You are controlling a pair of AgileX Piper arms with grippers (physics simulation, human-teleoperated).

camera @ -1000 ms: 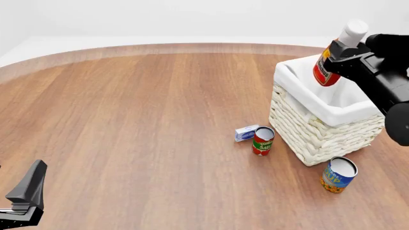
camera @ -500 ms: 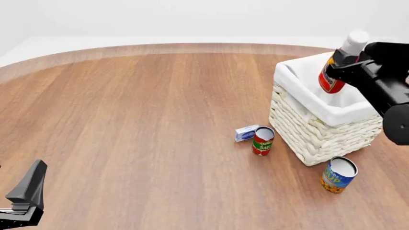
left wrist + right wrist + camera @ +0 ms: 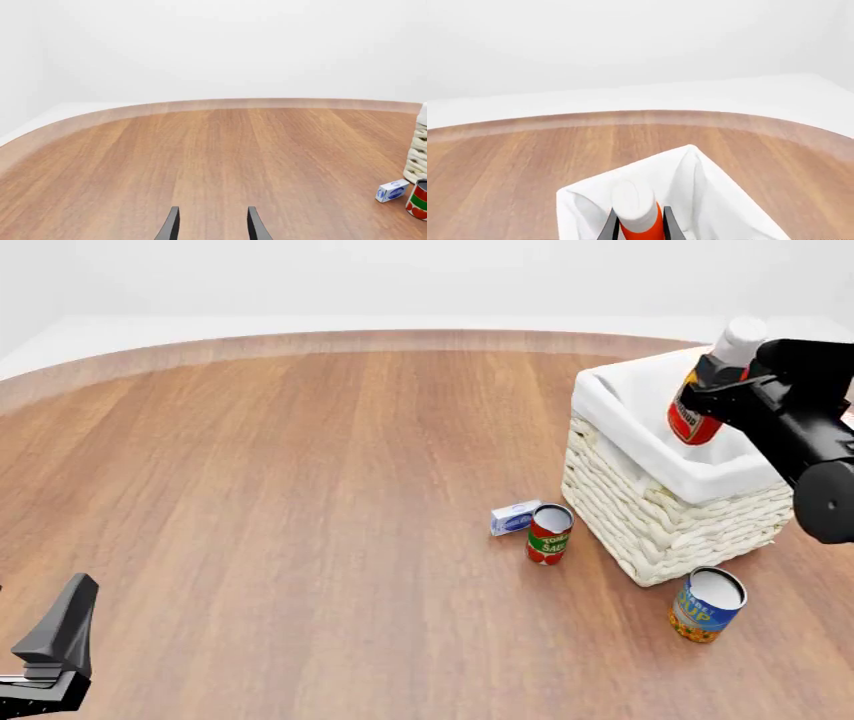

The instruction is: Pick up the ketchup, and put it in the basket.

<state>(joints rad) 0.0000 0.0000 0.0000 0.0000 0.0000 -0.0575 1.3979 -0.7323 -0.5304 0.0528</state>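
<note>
Right gripper jaws clamped on ketchup neck, over the basket. Small, stiff, prob. light, smooth. Left gripper jaws apart, empty.

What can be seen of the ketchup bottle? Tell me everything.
The ketchup bottle is small and red with a white cap and a red, white and yellow label. It tilts, cap up and toward the right arm. The right gripper is shut on it near the neck, holding it over the open basket, its base low among the white liner; whether it touches the liner cannot be told.
</note>
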